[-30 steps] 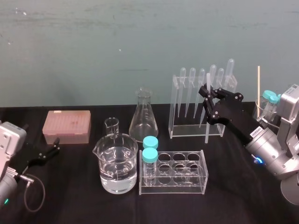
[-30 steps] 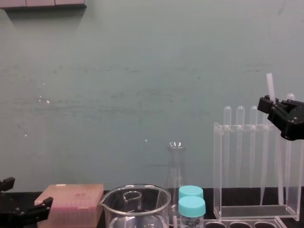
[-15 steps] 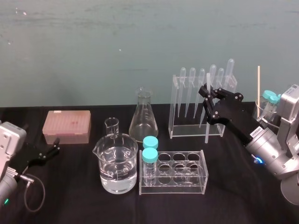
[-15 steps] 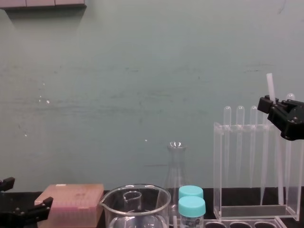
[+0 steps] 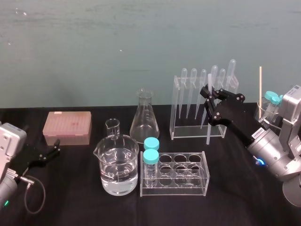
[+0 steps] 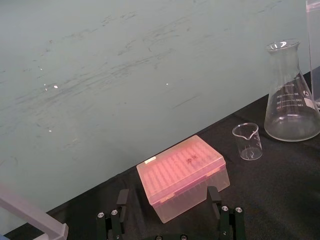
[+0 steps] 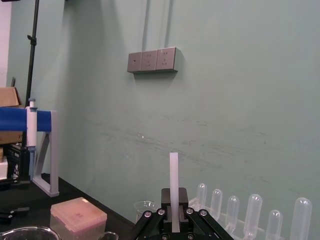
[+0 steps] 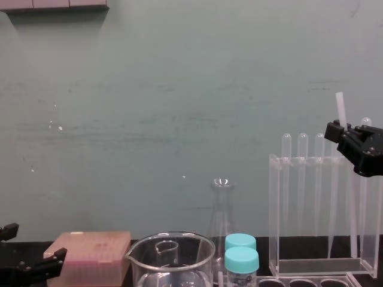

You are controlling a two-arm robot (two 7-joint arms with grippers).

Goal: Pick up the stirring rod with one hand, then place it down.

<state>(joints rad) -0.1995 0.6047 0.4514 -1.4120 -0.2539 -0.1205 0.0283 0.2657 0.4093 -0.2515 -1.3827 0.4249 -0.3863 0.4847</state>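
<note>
Desk: black cloth over the whole top, lab glassware spread from the middle to the right.
Left gripper: low at the near left edge of the desk, fingers spread wide, nothing between them, pointing at the pink box.
Beaker: near the middle, partly filled with clear liquid, spout to the left.
Tube rack: clear, just right of the beaker, with two blue-capped tubes in its left end.
Right gripper: raised above the desk on the right, in front of the pipette rack, fingers pinching the rod.
Rod: upright in the right gripper, its top end standing clear above the fingers, its lower part hanging in front of the pipette rack; I cannot tell whether its foot touches the desk.
Small beaker: behind the big one.
Pink box: closed, far left on the desk.
Flask: conical, between the small beaker and the pipette rack.
Pipette rack: clear, near the back edge, a row of bulb-topped pipettes hanging in it.
Wall: dull green, scuffed and streaked, right behind the desk.
Room: a grey switch plate high on the wall; a blue-topped stand off to one side.
</note>
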